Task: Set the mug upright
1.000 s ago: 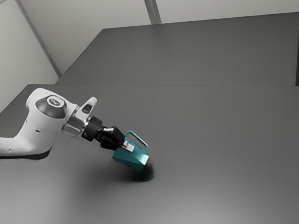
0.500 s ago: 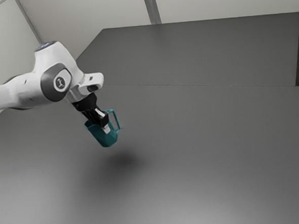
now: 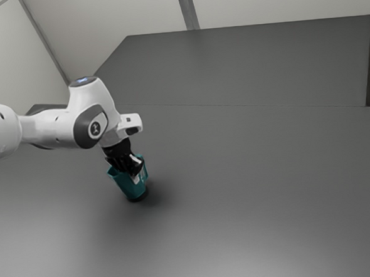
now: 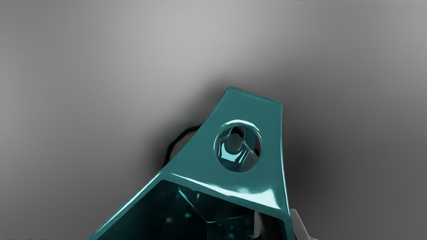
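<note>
Exterior view: the pincer (image 3: 136, 178) pinches the mug (image 3: 129, 186) by its wall, leaning, close above or on the worktop (image 3: 258, 197). Letting go at this tilt could topple it; pressing one base edge down could twist it in the grip.

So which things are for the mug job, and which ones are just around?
For the job:
- the teal mug, tipped over at a slant
- the black gripper, holding the mug by its side

Just around:
- the dark grey table
- the pale wall behind
</note>
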Tool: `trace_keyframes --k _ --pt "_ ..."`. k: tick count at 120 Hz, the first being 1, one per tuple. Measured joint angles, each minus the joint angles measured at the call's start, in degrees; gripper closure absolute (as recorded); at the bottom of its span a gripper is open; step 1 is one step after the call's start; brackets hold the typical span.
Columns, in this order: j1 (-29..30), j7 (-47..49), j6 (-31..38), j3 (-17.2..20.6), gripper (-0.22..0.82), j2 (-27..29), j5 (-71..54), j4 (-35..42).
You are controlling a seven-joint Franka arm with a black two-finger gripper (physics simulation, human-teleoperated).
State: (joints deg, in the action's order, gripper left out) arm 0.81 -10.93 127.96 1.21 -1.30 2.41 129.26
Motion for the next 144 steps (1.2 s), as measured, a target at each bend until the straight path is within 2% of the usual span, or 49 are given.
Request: trace_keyframes --k 24,29,50,72,93,123,144 --pt "-0.25 3.26 1.04 -0.10 0.75 -0.70 -0.12 0.50" --pt "-0.34 3.68 1.13 -0.08 0.69 -0.67 0.07 0.59" --pt "-0.95 5.10 0.91 0.05 0.33 0.90 0.65 0.61" --pt "-1.58 6.04 -2.10 0.11 0.14 5.23 1.45 -0.54" --pt "-0.99 6.72 -9.73 -0.04 0.06 4.19 1.66 -10.30" --pt "0.00 7.15 -22.66 -0.11 0.02 1.57 0.80 -26.54" --pt "0.80 7.17 -29.88 0.05 0.01 1.62 0.61 -32.28"
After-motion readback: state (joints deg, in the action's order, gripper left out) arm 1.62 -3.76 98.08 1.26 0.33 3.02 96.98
